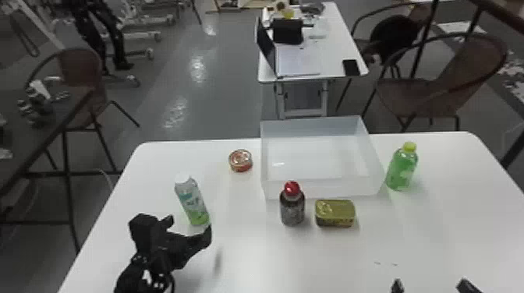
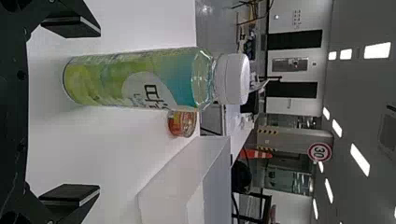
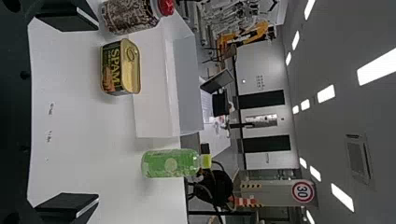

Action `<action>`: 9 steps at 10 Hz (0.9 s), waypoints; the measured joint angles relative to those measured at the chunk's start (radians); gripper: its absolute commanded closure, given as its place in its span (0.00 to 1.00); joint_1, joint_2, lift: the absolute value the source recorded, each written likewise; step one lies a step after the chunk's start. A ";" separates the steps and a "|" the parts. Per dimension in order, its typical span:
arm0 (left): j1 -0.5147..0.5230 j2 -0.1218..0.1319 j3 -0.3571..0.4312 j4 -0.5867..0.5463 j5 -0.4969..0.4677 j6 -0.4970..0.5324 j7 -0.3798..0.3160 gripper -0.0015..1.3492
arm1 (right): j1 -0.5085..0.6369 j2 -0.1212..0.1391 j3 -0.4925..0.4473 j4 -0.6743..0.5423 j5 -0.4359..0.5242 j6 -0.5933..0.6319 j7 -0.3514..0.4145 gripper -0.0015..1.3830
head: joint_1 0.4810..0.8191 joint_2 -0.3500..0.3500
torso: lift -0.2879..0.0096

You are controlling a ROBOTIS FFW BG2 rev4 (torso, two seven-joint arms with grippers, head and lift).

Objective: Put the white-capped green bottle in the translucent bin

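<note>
The white-capped green bottle point(image 1: 193, 202) stood upright on the left part of the table point(image 1: 249, 257), with the left tool point(image 1: 189, 229) just to its near side, fingers spread apart and holding nothing. The bottle's long axis ran vertically, across the line on which those fingers would close, so a level grasp round its body seemed to suit. It lay ahead of the tool and rather toward the left finger, which probably called for a small shift left before closing; how deep it sat between the fingers was hard to judge. The right tool point(image 1: 430, 286) waited at the near edge, well apart from the bottle, its fingers apart and empty. The translucent bin point(image 1: 331, 189) stood to the bottle's right and farther off, with the round tin point(image 1: 241, 161) between them, something the carry would need to clear
</note>
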 measured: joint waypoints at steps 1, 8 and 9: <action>-0.062 0.029 -0.013 0.073 -0.004 -0.010 -0.014 0.09 | -0.006 0.002 0.000 0.006 -0.002 0.000 0.003 0.01 | 0.63 0.73 | 0.87; -0.306 0.097 -0.029 0.405 -0.002 -0.023 -0.057 0.68 | -0.044 0.062 -0.036 0.036 0.024 0.008 0.082 0.04 | 0.63 0.76 | 0.87; -0.306 0.101 -0.028 0.413 0.000 -0.032 -0.046 0.67 | -0.044 0.081 -0.051 0.037 0.034 0.013 0.105 0.05 | 0.63 0.77 | 0.87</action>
